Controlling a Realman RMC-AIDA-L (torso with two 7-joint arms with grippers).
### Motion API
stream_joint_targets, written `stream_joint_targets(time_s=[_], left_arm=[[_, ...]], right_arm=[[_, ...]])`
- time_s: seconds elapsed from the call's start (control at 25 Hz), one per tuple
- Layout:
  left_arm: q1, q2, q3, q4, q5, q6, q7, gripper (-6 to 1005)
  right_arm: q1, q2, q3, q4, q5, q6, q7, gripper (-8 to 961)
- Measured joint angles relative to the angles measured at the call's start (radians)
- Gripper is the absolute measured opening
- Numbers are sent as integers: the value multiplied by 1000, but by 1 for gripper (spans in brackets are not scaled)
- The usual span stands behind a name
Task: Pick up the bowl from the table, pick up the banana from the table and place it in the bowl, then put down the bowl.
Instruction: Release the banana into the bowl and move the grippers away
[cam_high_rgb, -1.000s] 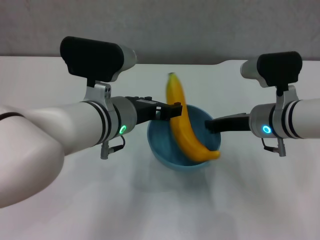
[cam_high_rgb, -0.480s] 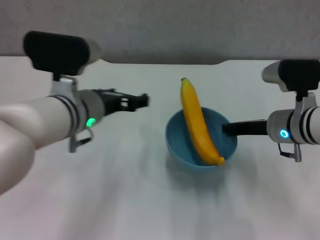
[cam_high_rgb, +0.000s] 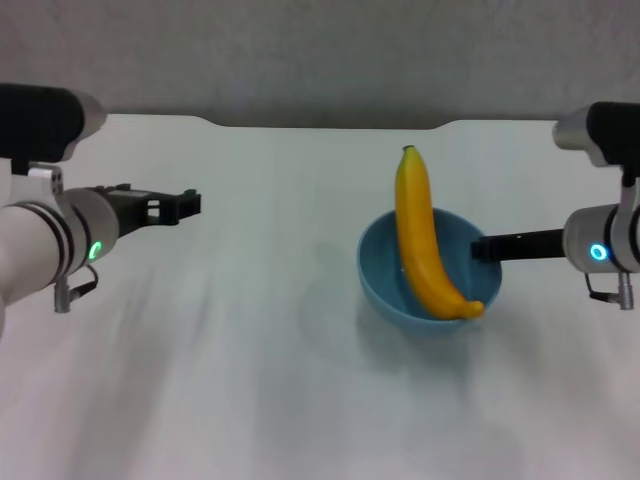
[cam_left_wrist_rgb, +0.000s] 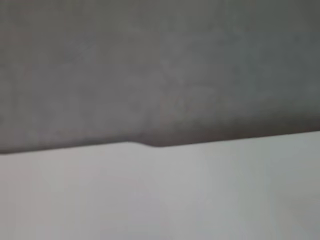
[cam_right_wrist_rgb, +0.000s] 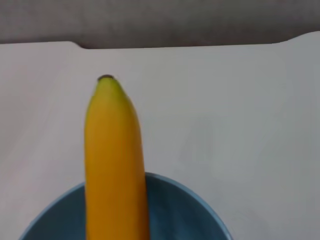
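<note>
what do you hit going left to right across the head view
left tool held over the table → bowl with the banana lying in it, tip sticking out past the far rim → right tool at the bowl's right rim

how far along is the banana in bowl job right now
Done: the banana lies in the bowl, its tip sticking out over the far rim. The left gripper is off to the left above the table, holding nothing. In hand: the right gripper grips the bowl's right rim. Left: setting the bowl down and letting go; whether it already rests on the table is unclear.
</note>
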Motion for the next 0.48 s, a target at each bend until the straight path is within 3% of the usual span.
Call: stream_joint_targets(time_s=[0.2, 0.48], left_arm=[[1, -2, -17, 62, -1, -21, 0, 882], [-2, -3, -6, 70, -8, -28, -4, 882]], right_arm=[[19, 3, 44, -36, -15, 16, 0, 51], [43, 14, -2, -58, 3, 19, -1, 52]])
